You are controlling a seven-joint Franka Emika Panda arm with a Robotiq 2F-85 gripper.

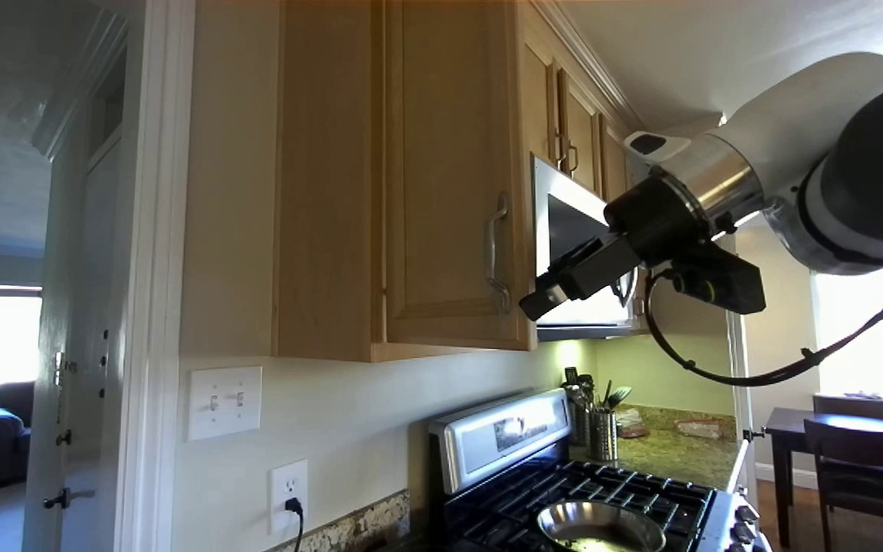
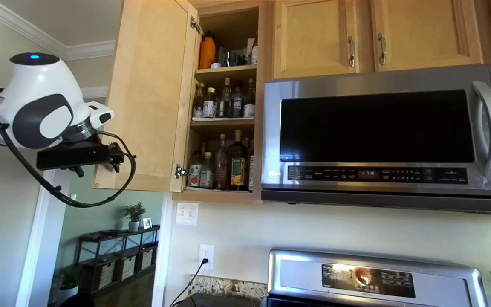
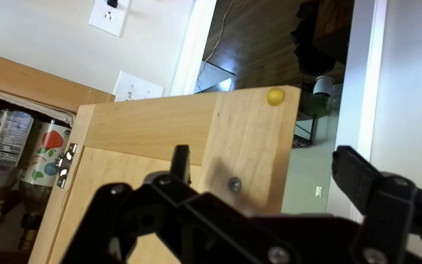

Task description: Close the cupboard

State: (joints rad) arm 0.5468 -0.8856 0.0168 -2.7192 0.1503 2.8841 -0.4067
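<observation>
Tan wood makes up the cupboard [image 2: 215, 196], which hangs on the wall [image 2: 335, 226] just beside the steel microwave [image 2: 375, 128], its door [image 2: 151, 98] swung well out and bottles [image 2: 238, 166] standing on the shelves [image 2: 224, 124] inside. Up close, I see the tool [image 3: 262, 161] unclasped, its fingers [image 3: 357, 179] spread wide, with the door's free edge showing between them (whether either touches the wood, I can't tell). Lower down, a shiny pan [image 1: 601, 529] sits on the stove [image 1: 480, 452].
</observation>
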